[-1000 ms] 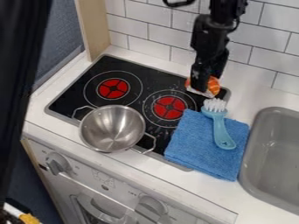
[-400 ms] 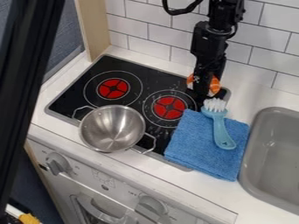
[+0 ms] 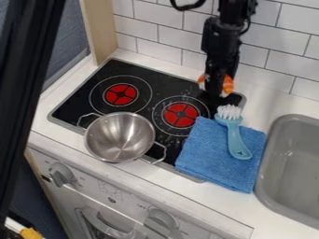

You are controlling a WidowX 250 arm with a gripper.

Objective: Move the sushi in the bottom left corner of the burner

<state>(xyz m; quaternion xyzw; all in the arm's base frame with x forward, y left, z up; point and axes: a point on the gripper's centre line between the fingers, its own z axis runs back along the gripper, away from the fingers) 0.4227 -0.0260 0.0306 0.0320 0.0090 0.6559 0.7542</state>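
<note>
Where the cooktop [image 3: 165,83] has its back right corner, as viewed, the orange-and-white sushi [image 3: 228,85] is seen, partly hidden by the black gripper [image 3: 215,92], its orange portions showing on both sides; whether it touches the surface cannot be determined. The gripper hangs downward at the same corner of the cooktop; whether it is released, clenched or grasping the sushi cannot be told. Two red burner discs mark the cooktop, one [image 3: 181,115] right of its centre, the other [image 3: 120,94] toward its back left. The two-handled metal pot [image 3: 118,137] stands at the cooktop's front left, overlapping its front edge. A folded blue towel [image 3: 215,161] covers the cooktop's front right corner and extends beyond it, with a light-blue brush [image 3: 236,142] lying on top, white bristles toward the cooktop's back. The grey sink [image 3: 289,161] lies right of the cooktop; white wall tiles [image 3: 171,39] rise behind it.
</note>
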